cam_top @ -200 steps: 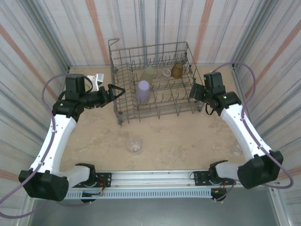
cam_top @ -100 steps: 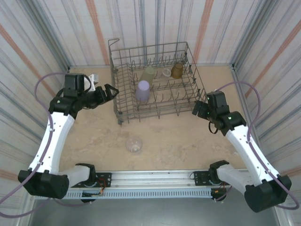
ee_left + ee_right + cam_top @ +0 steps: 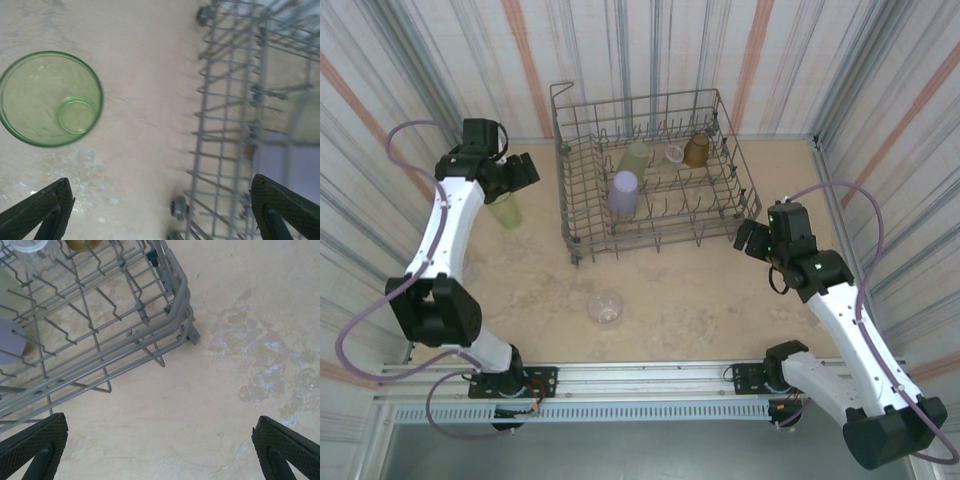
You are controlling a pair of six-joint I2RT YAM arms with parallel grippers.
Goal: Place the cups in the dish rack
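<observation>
A clear cup (image 3: 605, 306) sits alone on the near middle of the bench (image 3: 720, 300), well apart from both arms; whether it stands or lies on its side cannot be told from above. To the right and a little farther, the right hand (image 3: 745, 237) hovers just off the near right corner of the dish rack (image 3: 660, 238), fingers wide apart and empty, with bare bench beneath it in its wrist view.

On the far left, the left hand (image 3: 525, 172) hangs over a pale yellow-green cup (image 3: 50, 105), fingers spread and gripping nothing. The cup stands upright, mouth up, on the bench left of the rack, translucent enough for its base ring to show through. In the left wrist view it lies toward the left finger rather than centred in the gap. Coming straight down from here, that finger would likely meet the rim and tip or skid the light tumbler. The rack's wire wall close on the right could also snag the other finger.

Farthest back, the rack holds a lavender cup (image 3: 623, 193) near its middle and, along its far row, a yellow-green cup (image 3: 637, 157), a second clear cup (image 3: 674, 154) and an amber cup (image 3: 696, 150).
</observation>
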